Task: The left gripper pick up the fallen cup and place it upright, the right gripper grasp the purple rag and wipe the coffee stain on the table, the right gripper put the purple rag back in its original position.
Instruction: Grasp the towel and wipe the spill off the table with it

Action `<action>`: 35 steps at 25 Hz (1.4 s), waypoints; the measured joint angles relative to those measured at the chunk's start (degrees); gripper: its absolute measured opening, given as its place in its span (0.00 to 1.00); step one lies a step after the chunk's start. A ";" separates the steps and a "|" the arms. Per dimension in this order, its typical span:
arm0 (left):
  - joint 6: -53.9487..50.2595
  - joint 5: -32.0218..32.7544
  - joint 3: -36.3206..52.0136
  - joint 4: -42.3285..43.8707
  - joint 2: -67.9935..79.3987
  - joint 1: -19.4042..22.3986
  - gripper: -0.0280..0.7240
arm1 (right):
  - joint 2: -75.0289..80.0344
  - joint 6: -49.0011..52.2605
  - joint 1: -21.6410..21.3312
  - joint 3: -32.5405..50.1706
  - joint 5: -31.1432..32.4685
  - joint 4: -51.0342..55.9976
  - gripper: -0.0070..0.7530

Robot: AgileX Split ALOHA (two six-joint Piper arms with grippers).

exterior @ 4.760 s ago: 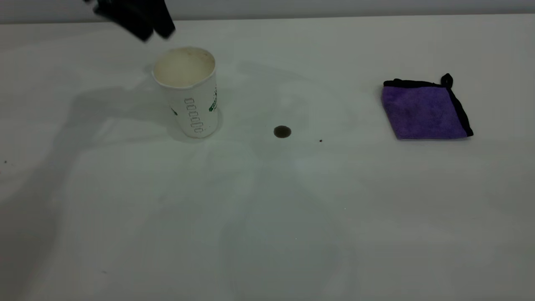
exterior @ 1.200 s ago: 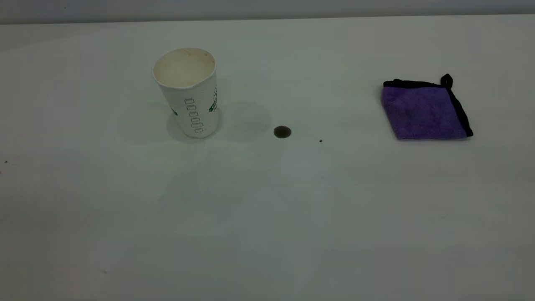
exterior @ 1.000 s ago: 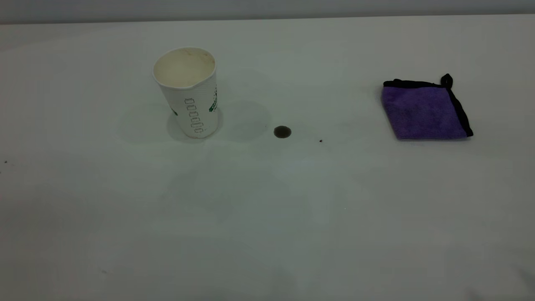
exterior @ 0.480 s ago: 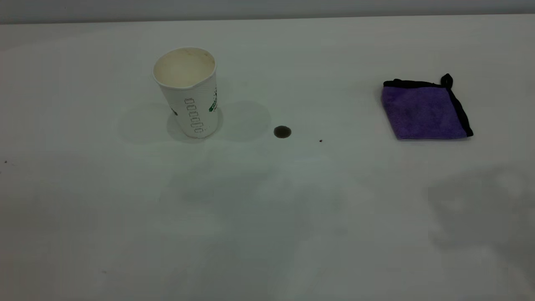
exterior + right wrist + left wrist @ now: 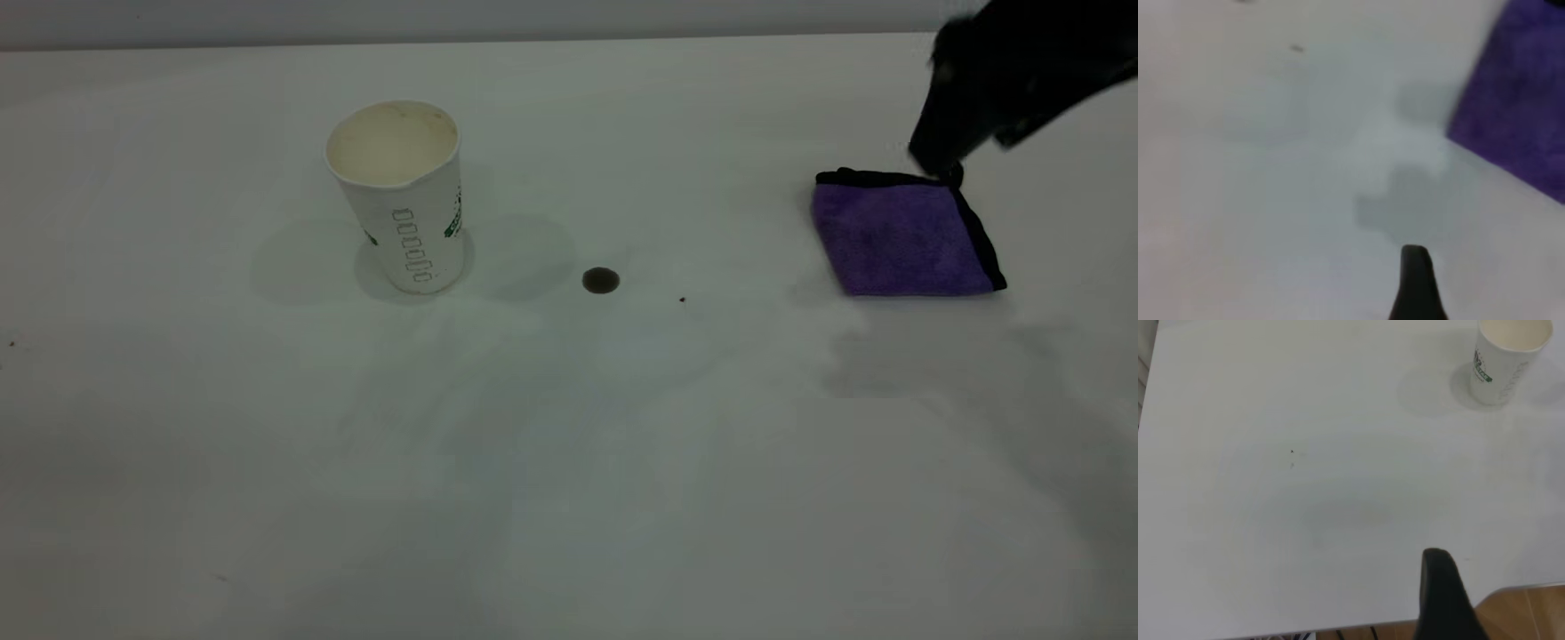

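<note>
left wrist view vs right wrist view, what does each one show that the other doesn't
Only the left wrist view shows the upright paper coffee cup, and the table's near edge with wood-coloured floor beyond it. Only the right wrist view shows the purple rag, lying flat. Both share the white table and one dark finger of their own gripper at the frame's edge, so neither shows whether its gripper is open.

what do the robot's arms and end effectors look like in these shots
Little of them shows. The right end effector is a bulky, blurred black mass at the exterior view's upper right, with no markings or cables visible; its wrist view catches one dark, rounded finger. The left end effector appears only in its own wrist view, as a single black, rounded finger.
</note>
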 joint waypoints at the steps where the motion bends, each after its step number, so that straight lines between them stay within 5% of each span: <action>1: 0.00 0.00 0.00 0.00 0.00 0.00 0.67 | 2.27 1.68 0.00 -1.55 0.01 -1.55 0.80; 17: 0.00 0.00 0.00 0.02 0.00 0.00 0.67 | 26.42 7.32 0.00 -24.01 -1.40 -12.28 0.79; 27: 0.00 0.00 0.00 0.02 0.00 0.00 0.67 | 32.17 16.39 0.00 -26.53 -1.02 -24.62 0.76; 30: 0.00 0.00 0.00 0.02 0.00 0.00 0.67 | 32.55 17.87 0.15 -26.66 -0.54 -22.96 0.59; 35: 0.00 0.00 0.00 0.02 0.00 0.00 0.67 | 32.68 15.62 1.65 -26.83 0.24 -17.87 0.10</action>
